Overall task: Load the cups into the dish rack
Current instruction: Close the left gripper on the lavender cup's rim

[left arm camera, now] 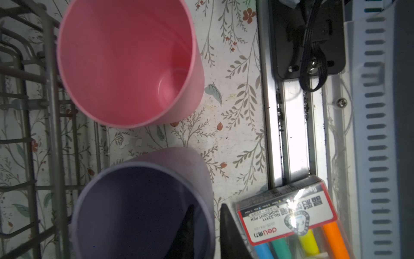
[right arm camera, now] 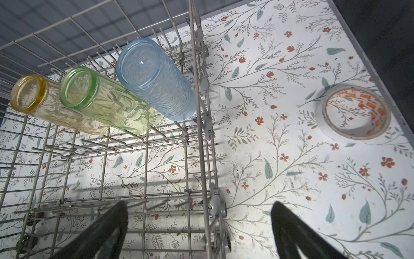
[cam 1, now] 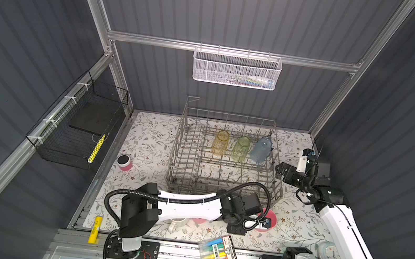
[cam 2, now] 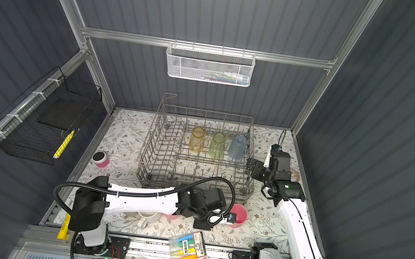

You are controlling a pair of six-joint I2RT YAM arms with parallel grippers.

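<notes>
The grey wire dish rack point(cam 1: 230, 115) point(cam 2: 208, 112) holds an amber glass point(right arm camera: 56, 107), a green glass point(right arm camera: 107, 101) and a clear-blue tumbler point(right arm camera: 156, 78), all upside down on its tines. My left gripper point(left arm camera: 208, 208) point(cam 1: 235, 226) points down in front of the rack, closing on the wall of a lilac cup point(left arm camera: 139, 213), one finger inside and one outside. A pink cup point(left arm camera: 125, 67) point(cam 1: 269, 220) stands upright beside it. Under the left arm peek another pink cup point(cam 1: 199, 220) and a cream mug point(cam 1: 177, 223). My right gripper point(right arm camera: 199, 204) point(cam 1: 281, 171) hangs open over the rack's right wall.
A highlighter pack point(left arm camera: 289, 215) point(cam 1: 218, 251) lies right beside the left gripper's outer finger. A tape roll point(right arm camera: 354, 112) sits right of the rack, a short pink pot point(cam 1: 124, 162) on its left. A clock point(cam 1: 330, 256) lies under the right arm. Baskets hang on the walls.
</notes>
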